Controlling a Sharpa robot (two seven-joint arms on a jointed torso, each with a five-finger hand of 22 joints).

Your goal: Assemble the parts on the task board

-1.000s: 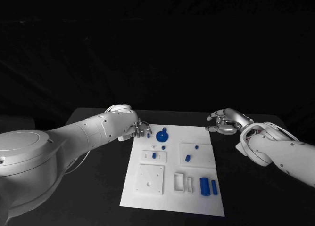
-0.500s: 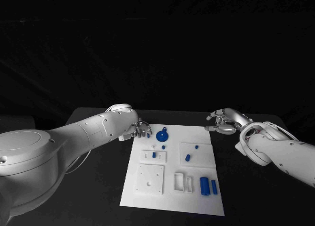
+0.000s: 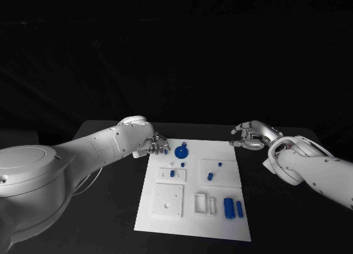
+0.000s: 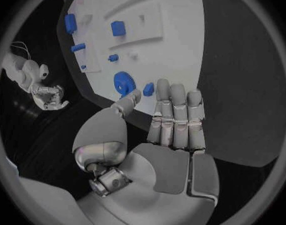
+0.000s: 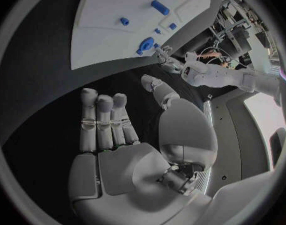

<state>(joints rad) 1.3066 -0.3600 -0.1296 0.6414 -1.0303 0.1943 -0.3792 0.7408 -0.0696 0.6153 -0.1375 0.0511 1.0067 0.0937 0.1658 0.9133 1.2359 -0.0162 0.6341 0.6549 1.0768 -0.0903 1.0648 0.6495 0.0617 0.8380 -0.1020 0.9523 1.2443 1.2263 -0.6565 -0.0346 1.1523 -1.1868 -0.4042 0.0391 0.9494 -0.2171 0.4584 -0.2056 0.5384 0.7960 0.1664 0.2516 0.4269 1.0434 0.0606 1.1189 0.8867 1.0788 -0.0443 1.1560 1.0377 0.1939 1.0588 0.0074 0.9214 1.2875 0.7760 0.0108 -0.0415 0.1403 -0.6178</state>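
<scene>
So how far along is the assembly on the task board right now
It looks barely begun. Done: a few small blue parts seem to sit in blocks on the task board, though whether they are seated is unclear. In hand: nothing; the left hand hovers at the board's far left corner by the round blue part, and the right hand is off the far right corner. Left: the two blue bars and that round part lie loose.

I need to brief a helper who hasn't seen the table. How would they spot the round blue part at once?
Find the white task board in the middle of the black table, then its far edge near the left hand. The round blue part lies there: a disc with a small tab, broader than the other blue pieces.
</scene>
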